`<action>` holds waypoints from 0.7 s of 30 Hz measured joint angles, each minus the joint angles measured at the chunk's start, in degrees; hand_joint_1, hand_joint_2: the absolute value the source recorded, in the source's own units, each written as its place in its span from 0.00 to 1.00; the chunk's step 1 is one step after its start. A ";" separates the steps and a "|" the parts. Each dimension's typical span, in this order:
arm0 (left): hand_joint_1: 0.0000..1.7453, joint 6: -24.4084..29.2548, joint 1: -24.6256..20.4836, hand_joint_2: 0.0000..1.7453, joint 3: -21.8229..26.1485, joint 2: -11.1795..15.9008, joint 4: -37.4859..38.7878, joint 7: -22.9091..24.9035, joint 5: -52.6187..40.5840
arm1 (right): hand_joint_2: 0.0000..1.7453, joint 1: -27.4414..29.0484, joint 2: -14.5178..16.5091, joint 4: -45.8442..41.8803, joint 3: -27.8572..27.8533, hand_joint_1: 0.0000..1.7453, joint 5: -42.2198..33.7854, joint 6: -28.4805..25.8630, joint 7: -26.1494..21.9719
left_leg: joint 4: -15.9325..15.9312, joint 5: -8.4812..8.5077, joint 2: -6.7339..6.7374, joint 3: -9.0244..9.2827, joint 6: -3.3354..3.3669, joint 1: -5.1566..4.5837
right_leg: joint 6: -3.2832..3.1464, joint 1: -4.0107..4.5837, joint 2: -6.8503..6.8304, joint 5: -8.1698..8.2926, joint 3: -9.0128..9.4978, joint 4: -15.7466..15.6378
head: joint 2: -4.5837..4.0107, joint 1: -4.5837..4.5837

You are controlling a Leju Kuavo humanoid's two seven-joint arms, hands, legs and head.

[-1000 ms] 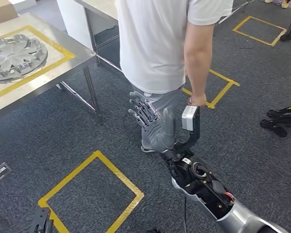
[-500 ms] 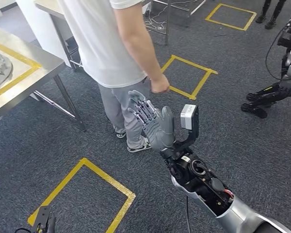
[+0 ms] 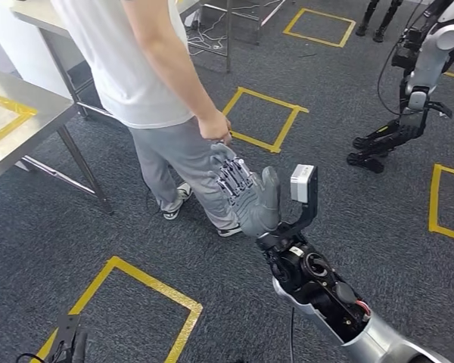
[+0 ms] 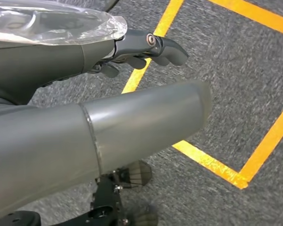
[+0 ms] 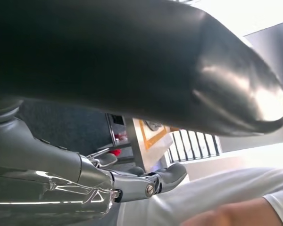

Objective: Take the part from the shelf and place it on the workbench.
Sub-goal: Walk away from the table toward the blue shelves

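My right hand [image 3: 249,195] is raised at mid-picture on its silver arm, fingers straight and spread, holding nothing. A person's hand [image 3: 216,126] hangs just above its fingertips [image 3: 230,168], close to touching. In the right wrist view my right hand's fingers [image 5: 151,182] lie extended in front of the person's white shirt [image 5: 204,197]. My left hand [image 3: 69,344] hangs low at the bottom left. The left wrist view has its fingers [image 4: 151,44] and thumb [image 4: 140,125] apart above the carpet, with nothing between them. The steel workbench [image 3: 16,132] reaches in from the left edge.
A person in a white shirt and grey trousers [image 3: 173,151] stands ahead and to the left, to the right of the workbench. Another robot [image 3: 421,72] stands at the far right. Yellow tape squares [image 3: 156,291] mark the grey carpet. A second steel table [image 3: 41,15] stands behind.
The camera has swung right: the workbench and the wheel cover on it slid off to the left. The person stepped along and their hand now hangs by my right fingertips. My right hand stays open.
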 joint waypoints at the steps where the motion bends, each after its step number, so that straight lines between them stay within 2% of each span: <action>1: 0.00 0.00 0.09 0.00 0.00 0.02 0.00 0.07 0.02 | 0.00 0.04 -0.02 0.04 0.02 0.00 -0.05 -0.04 -0.02 | 0.01 -0.07 0.73 0.01 0.07 -0.09 | 0.10 -0.09 -0.44 -1.18 -1.57 3.41 | -0.01 0.06; 2: 0.00 0.00 0.14 0.00 0.00 0.03 0.00 0.11 0.05 | 0.00 0.08 -0.02 0.08 0.04 0.00 -0.09 -0.07 -0.03 | 0.02 -0.13 1.38 0.05 0.08 -0.14 | 0.12 -0.12 -0.64 -1.10 -2.03 4.45 | 0.00 0.06; 3: 0.00 0.00 0.15 0.00 0.00 0.04 0.00 0.14 0.08 | 0.00 0.08 -0.02 0.11 0.07 0.00 -0.10 -0.08 -0.03 | 0.03 -0.22 2.07 0.13 0.06 -0.17 | 0.06 -0.13 -0.85 -0.11 -1.52 3.60 | 0.01 0.09; 4: 0.00 0.00 0.13 0.00 0.00 0.03 0.00 0.14 0.10 | 0.00 0.04 -0.02 0.12 0.08 0.00 -0.11 -0.09 -0.04 | 0.03 -0.32 2.67 0.28 -0.02 -0.18 | -0.11 -0.10 -1.25 1.81 0.24 0.24 | 0.01 0.14; 6: 0.00 0.01 0.08 0.00 0.00 0.01 0.00 0.14 0.13 | 0.00 -0.24 -0.02 0.12 0.09 0.00 -0.16 -0.09 -0.08 | 0.06 -0.58 3.76 0.64 -0.37 -0.36 | -0.70 0.40 -3.69 4.92 4.48 -8.20 | 0.01 0.30; 7: 0.00 0.01 0.07 0.00 0.00 0.02 0.00 0.13 0.14 | 0.00 -0.46 -0.02 0.12 0.10 0.00 -0.23 -0.09 -0.10 | 0.08 -0.69 4.30 0.75 -0.61 -0.50 | -1.07 0.69 -4.80 5.59 5.79 -11.00 | 0.01 0.33; 8: 0.00 0.02 0.07 0.00 0.00 0.03 0.00 0.12 0.13 | 0.00 -0.66 -0.02 0.12 0.12 0.00 -0.32 -0.10 -0.14 | 0.07 -0.76 4.88 0.84 -0.84 -0.63 | -1.40 0.99 -5.43 5.63 6.36 -12.33 | 0.01 0.22; 10: 0.00 0.02 0.01 0.00 0.00 0.03 0.00 0.12 0.11 | 0.00 -0.86 -0.04 0.13 0.13 0.00 -0.48 -0.21 -0.19 | -0.06 -0.83 6.12 1.08 -1.39 -0.74 | -2.03 1.12 -4.37 5.77 6.48 -12.63 | 0.01 -0.07; 11: 0.00 0.02 -0.07 0.00 0.00 0.01 0.00 0.12 0.09 | 0.00 -0.88 -0.06 0.11 0.14 0.00 -0.52 -0.26 -0.21 | 0.17 -1.17 5.83 1.17 -1.73 -0.66 | -2.34 1.00 -3.62 5.97 6.64 -12.81 | 0.01 -0.25; 12: 0.00 0.02 -0.15 0.00 0.00 -0.01 0.00 0.12 0.08 | 0.00 -0.95 -0.08 0.10 0.15 0.00 -0.55 -0.30 -0.21 | 1.21 -2.01 4.74 0.85 -2.08 -0.55 | -2.67 0.84 -2.93 6.19 6.74 -13.00 | 0.01 -0.37; 13: 0.00 0.02 -0.21 0.00 0.00 -0.02 0.00 0.12 0.08 | 0.00 -1.02 -0.08 0.09 0.16 0.00 -0.57 -0.32 -0.21 | 3.57 -3.49 3.13 -0.14 -2.38 -0.43 | -2.96 0.64 -2.29 6.41 6.85 -13.16 | 0.01 -0.54; 14: 0.00 0.02 -0.22 0.00 0.00 0.00 0.00 0.12 0.08 | 0.00 -1.08 -0.08 0.08 0.20 0.00 -0.61 -0.32 -0.21 | 7.17 -5.39 1.30 -1.79 -2.58 -0.31 | -3.13 0.50 -1.63 6.54 6.83 -13.21 | 0.01 -0.74; 15: 0.00 0.02 -0.13 0.00 0.00 0.01 0.01 0.15 0.10 | 0.00 -1.10 -0.08 0.09 0.22 0.00 -0.64 -0.32 -0.19 | 11.46 -7.26 0.15 -3.91 -2.69 -0.28 | -3.24 0.46 -0.92 6.61 6.76 -13.20 | 0.00 -0.89; 16: 0.00 0.02 0.03 0.00 0.00 0.05 0.01 0.20 0.12 | 0.00 -1.06 -0.08 0.11 0.25 0.00 -0.68 -0.32 -0.19 | 15.33 -8.51 -0.42 -5.95 -2.76 -0.27 | -3.29 0.45 -0.10 6.64 6.72 -13.19 | 0.00 -0.98; 17: 0.00 0.02 0.21 0.00 0.00 0.09 0.02 0.24 0.14 | 0.00 -1.01 -0.08 0.14 0.27 0.00 -0.69 -0.32 -0.18 | 17.48 -8.65 -0.68 -7.28 -2.76 -0.28 | -3.30 0.46 0.78 6.65 6.71 -13.17 | 0.01 -1.03; 18: 0.00 0.02 0.33 0.00 0.00 0.11 0.02 0.28 0.15 | 0.00 -0.97 -0.08 0.16 0.29 0.00 -0.69 -0.32 -0.18 | 17.29 -7.58 -0.83 -7.55 -2.68 -0.28 | -3.30 0.47 1.67 6.66 6.75 -13.15 | 0.01 -1.06; 19: 0.00 0.02 0.37 0.00 0.00 0.13 0.02 0.29 0.15 | 0.00 -0.95 -0.08 0.17 0.31 0.00 -0.69 -0.31 -0.18 | 14.76 -5.53 -1.09 -6.71 -2.51 -0.28 | -3.28 0.47 2.55 6.66 6.82 -13.14 | 0.01 -1.09; 20: 0.00 0.02 0.30 0.00 0.00 0.14 0.02 0.29 0.14 | 0.00 -0.94 -0.08 0.17 0.33 0.00 -0.69 -0.31 -0.19 | 10.57 -3.02 -1.85 -5.04 -2.28 -0.27 | -3.25 0.46 3.33 6.65 6.90 -13.13 | 0.00 -1.12; 21: 0.00 0.02 0.20 0.00 0.00 0.19 0.02 0.29 0.14 | 0.00 -0.97 -0.08 0.17 0.34 0.00 -0.69 -0.31 -0.19 | 6.23 -1.03 -3.27 -3.22 -1.99 -0.19 | -3.13 0.54 4.05 6.60 6.86 -13.05 | 0.00 -1.14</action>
